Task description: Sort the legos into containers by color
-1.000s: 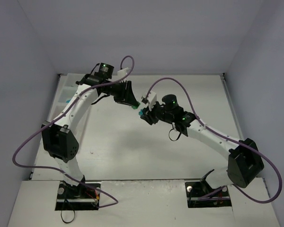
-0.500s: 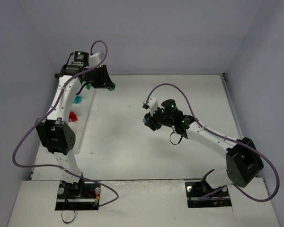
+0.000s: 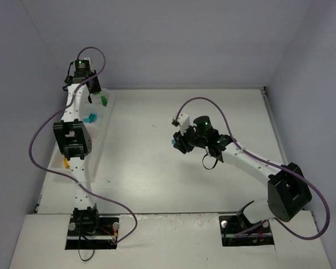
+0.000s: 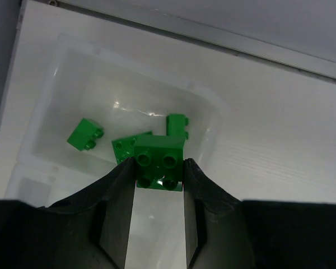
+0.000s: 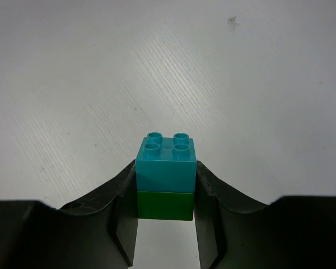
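Left gripper [image 4: 158, 168] is clamped on a green 2x2 brick [image 4: 160, 163], studs facing the wrist cam, fingers snug on both sides. It hangs right over the far-end compartment of the tray [image 4: 55, 61], which runs along the left edge of the table [image 5: 73, 67]. Three loose green bricks [image 4: 84, 135] already lie in that compartment, one partly hidden behind the held one. The next compartment nearer has teal bricks [image 3: 91, 117]. Right gripper [image 5: 165, 178] is out mid-table, well apart from the tray, pinching a two-brick clump [image 5: 165, 185], teal stacked on green, over bare tabletop
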Robot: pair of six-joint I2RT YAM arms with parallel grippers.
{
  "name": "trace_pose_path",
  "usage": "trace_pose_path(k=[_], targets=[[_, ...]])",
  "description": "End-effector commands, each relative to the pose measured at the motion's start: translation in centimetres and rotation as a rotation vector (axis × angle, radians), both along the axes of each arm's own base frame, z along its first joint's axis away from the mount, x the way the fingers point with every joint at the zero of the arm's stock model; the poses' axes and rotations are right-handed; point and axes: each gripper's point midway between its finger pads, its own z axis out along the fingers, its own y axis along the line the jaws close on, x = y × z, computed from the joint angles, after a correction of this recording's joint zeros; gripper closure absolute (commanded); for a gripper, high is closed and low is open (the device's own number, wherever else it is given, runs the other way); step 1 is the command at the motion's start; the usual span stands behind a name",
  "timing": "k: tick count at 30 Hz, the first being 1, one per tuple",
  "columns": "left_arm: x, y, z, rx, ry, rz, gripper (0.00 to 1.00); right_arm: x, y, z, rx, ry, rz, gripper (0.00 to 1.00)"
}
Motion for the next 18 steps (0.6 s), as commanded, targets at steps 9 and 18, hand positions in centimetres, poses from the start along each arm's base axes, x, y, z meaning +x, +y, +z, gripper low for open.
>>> trace_pose_path(k=[9,18], targets=[[2.9,3.2,5.3,0.075,-0.190,0.092,0.48,0.8,-0.1,4.7,0.096,-0.062,-0.040,1.00],[-2.2,-2.5,8.9,-0.126,-0.164,-0.095,0.37,1.3,-0.2,7.3,0.114,-0.135,-0.039,1.00]])
